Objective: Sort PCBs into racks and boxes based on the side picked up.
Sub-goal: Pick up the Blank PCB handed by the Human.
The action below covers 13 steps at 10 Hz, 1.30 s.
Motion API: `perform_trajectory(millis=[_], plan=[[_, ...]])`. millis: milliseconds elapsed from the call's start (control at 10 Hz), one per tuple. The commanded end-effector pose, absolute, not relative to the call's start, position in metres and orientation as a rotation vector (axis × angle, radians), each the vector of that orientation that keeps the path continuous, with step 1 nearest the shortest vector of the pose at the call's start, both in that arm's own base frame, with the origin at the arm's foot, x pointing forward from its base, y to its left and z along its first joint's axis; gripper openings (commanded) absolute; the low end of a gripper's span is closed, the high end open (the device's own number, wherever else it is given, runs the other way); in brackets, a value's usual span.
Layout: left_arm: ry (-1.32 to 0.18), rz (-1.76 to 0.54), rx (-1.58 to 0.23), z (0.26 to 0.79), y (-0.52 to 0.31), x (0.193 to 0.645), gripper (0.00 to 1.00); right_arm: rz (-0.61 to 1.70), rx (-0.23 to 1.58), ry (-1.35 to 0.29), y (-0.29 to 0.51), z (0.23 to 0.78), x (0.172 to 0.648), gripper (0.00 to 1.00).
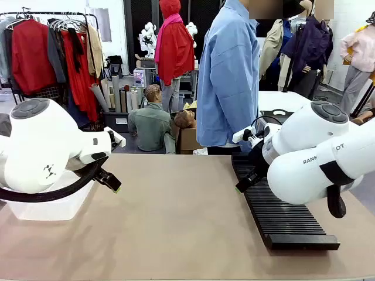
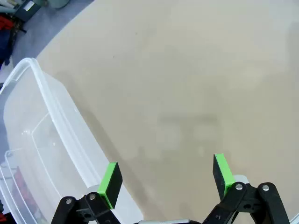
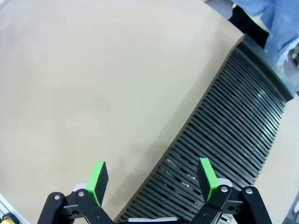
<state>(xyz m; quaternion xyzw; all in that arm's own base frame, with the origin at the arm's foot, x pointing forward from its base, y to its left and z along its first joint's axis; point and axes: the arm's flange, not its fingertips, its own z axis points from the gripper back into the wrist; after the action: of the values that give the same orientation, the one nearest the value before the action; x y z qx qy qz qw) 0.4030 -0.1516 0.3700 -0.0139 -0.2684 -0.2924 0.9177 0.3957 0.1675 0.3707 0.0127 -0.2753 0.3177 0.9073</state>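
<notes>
No PCBs are in view. The long black slotted rack (image 1: 287,216) lies on the table's right side, running from the far edge toward me. My right gripper (image 1: 246,182) hangs above its near-left edge; in the right wrist view the gripper (image 3: 153,175) stands open and empty, with the rack (image 3: 233,121) under its right finger. The clear plastic box (image 1: 41,208) sits at the left under my left arm. My left gripper (image 1: 112,181) hovers beside it, open and empty (image 2: 167,173), with the box's rim (image 2: 51,100) just left of its left pad (image 2: 110,178).
A person in a blue shirt (image 1: 228,76) stands at the far side, by the rack's far end. The tan tabletop (image 1: 176,222) spreads between box and rack. Clothes rails and a cardboard box (image 1: 188,140) stand beyond the table.
</notes>
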Motion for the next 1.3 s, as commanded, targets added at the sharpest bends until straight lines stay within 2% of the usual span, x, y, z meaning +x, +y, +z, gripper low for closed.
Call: perform_trajectory(millis=[0, 1000, 1200], plan=[[-0.552, -0.601, -0.029, 0.37, -0.152, 0.403, 1.0, 0.656, 0.026, -0.568, 0.168, 0.371, 0.396, 1.0], [-0.552, -0.602, -0.029, 0.37, -0.152, 0.403, 1.0, 0.656, 0.026, -0.568, 0.168, 0.371, 0.396, 1.0], [-0.519, -0.587, -0.061, 0.385, -0.147, 0.408, 1.0, 0.654, 0.057, -0.564, 0.162, 0.38, 0.397, 1.0]])
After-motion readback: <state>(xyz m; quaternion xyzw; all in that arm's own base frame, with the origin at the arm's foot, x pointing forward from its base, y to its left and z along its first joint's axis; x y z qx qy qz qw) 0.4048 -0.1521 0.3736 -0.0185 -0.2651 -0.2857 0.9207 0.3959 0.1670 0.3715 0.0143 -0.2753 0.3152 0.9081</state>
